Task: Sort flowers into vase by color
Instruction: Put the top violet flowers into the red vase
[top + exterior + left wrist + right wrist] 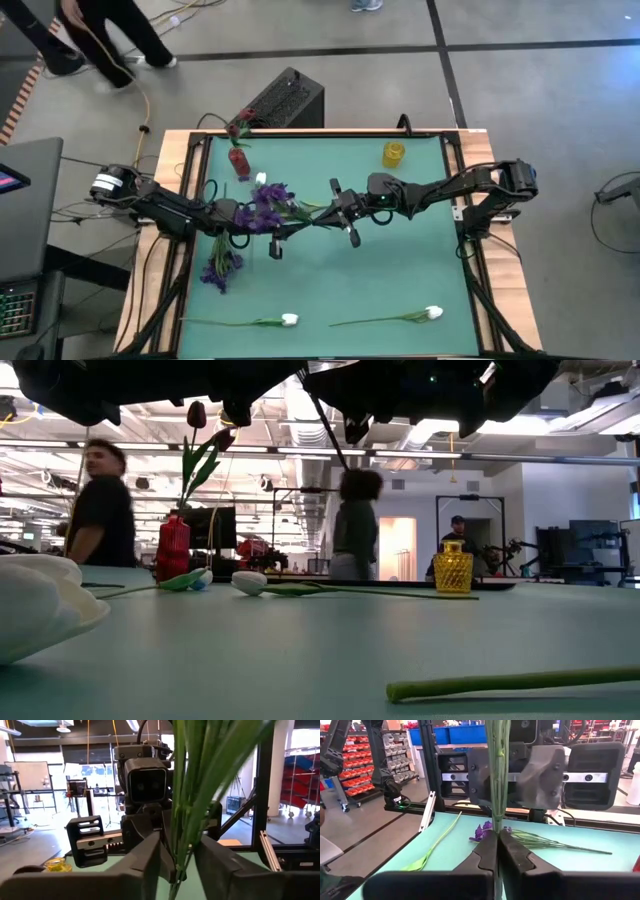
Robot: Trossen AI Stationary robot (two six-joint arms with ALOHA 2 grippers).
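Purple bloom (268,207) aloft mid-table, white tulips (288,320) flat along near edge

Robotics lab/workshop: parts-bin shelving (355,780), ceiling strip lights (420,455), other robot rigs (510,555).

Even, bright overhead light fills the room, coming from long ceiling strips (300,452) seen across the table (330,650), which shows only soft, faint shadows. At table height the white tulip (40,605) nearest the lens is a blurred mass, and the people (100,510) behind are smeared. Close to the left wrist camera, green stems (200,785) are out of focus.
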